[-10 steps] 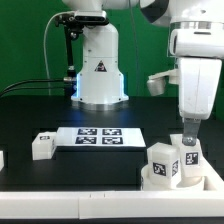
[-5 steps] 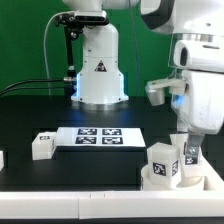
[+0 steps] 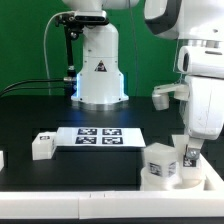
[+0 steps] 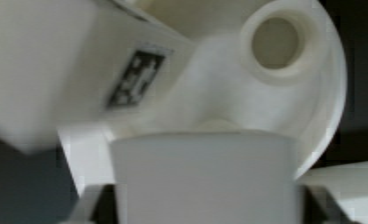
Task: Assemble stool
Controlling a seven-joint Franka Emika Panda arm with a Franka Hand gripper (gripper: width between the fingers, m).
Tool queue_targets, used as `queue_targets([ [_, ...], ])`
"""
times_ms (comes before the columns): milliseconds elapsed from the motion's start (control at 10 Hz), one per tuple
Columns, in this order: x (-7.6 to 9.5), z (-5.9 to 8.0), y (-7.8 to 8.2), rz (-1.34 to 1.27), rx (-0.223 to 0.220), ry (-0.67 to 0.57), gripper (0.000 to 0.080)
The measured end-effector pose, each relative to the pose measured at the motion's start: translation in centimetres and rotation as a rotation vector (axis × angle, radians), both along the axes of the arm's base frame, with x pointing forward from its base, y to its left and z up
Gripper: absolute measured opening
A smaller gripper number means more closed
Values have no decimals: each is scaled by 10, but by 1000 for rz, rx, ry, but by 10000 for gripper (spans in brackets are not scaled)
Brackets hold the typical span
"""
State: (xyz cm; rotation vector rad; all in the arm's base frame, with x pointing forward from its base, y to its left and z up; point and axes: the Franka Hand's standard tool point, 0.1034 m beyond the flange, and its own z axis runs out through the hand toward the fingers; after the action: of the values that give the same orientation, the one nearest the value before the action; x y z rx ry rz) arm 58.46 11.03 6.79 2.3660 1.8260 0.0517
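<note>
Where the gripper (image 3: 188,148) pinches a leg (image 4: 199,172), round seat (image 4: 252,105) beneath, second leg (image 3: 158,163) beside

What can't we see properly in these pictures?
Pincer: in the exterior view it is tiny and close against the leg, so open or shut is unclear.
Seat: the wrist view is blurred and its edges cut it; only one socket shows.
White piece: the exterior view's left edge cuts it off.

three legs (image 3: 160,166); one round seat (image 3: 198,181); one marker board (image 3: 100,137)
</note>
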Motion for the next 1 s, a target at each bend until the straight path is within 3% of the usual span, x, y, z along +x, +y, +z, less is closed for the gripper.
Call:
queue_targets([
  [300,0,0,0,-224,29,-19,334],
  [700,2,-2,3,-939,80,37,335],
  [1000,5,-1,7,-1120,96,11,335],
])
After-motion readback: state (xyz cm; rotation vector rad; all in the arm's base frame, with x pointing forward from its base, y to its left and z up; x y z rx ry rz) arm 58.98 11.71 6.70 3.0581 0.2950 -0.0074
